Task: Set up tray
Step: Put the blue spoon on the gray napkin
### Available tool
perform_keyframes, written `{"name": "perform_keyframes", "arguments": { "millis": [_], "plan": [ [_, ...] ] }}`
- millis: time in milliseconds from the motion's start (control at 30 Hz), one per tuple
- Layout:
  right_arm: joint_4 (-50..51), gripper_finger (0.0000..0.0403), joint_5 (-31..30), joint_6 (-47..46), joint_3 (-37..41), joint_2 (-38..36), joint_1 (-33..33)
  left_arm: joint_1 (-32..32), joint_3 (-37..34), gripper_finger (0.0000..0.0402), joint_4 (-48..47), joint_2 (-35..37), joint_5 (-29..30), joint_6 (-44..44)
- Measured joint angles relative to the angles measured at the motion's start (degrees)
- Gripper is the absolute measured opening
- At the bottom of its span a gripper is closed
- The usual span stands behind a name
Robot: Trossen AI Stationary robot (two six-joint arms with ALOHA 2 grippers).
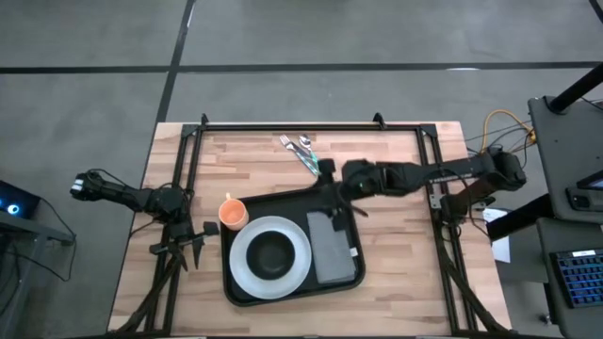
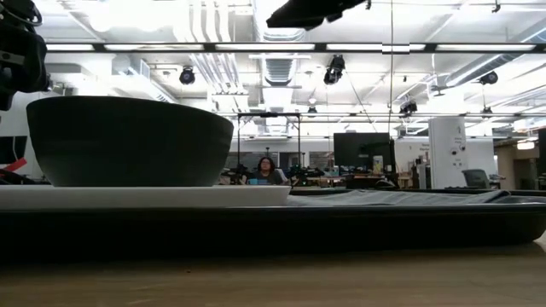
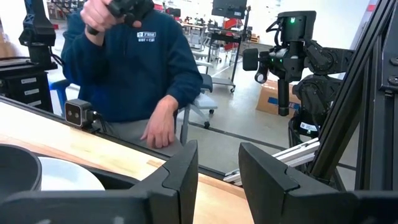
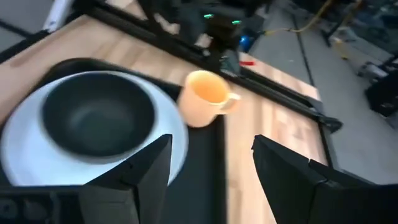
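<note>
The black tray (image 1: 283, 294) lies mid-table and carries a white plate (image 1: 243, 273) with a dark bowl (image 1: 270, 252) on it; a grey napkin (image 1: 328, 247) lies flat on the tray to the plate's right. An orange cup (image 1: 233, 213) stands upright at the tray's far left corner. My right gripper (image 1: 328, 188) hangs open above the tray's far edge, and in its wrist view its fingers (image 4: 211, 149) are apart over the plate (image 4: 25, 168), bowl (image 4: 96, 115) and cup (image 4: 205, 96). My left gripper (image 1: 193, 247) waits open at the table's left, fingers (image 3: 219, 155) level.
Cutlery (image 1: 300, 151) lies on the wood near the far edge. Black frame rails (image 1: 311, 125) run along the far edge and both sides. A person in a blue top (image 3: 134, 68) sits beyond the table. Bare wood shows right of the tray (image 1: 405, 254).
</note>
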State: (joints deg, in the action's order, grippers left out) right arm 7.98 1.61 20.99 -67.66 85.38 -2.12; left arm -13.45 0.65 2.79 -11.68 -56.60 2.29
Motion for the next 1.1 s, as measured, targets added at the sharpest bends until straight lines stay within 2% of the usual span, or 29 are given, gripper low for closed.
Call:
{"name": "perform_keyframes", "arguments": {
  "millis": [233,467,733,833,1000,1100],
  "plan": [
    [-0.9,0.0215,4.6,0.4,0.8,0.0,7.3,0.0,0.0,0.0098,0.0,0.0,0.0,0.0],
    [-1.2,0.0215,4.9,2.4,1.7,0.9,12.5,0.0,0.0,0.0098,0.0,0.0,0.0,0.0],
    [-2.1,0.0215,5.0,6.9,1.9,10.2,16.4,0.0,0.0,0.0098,0.0,0.0,0.0,0.0],
    [-4.3,0.0215,3.0,6.9,1.3,14.2,17.7,0.0,0.0,0.0098,0.0,0.0,0.0,0.0],
    [-4.8,0.0214,-7.3,8.1,-2.3,19.3,19.8,0.0,0.0,0.0098,0.0,0.0,0.0,0.0],
    [-4.9,0.0214,-5.0,3.8,-4.7,20.3,22.9,0.0,0.0,0.0098,0.0,0.0,0.0,0.0]
  ]
}}
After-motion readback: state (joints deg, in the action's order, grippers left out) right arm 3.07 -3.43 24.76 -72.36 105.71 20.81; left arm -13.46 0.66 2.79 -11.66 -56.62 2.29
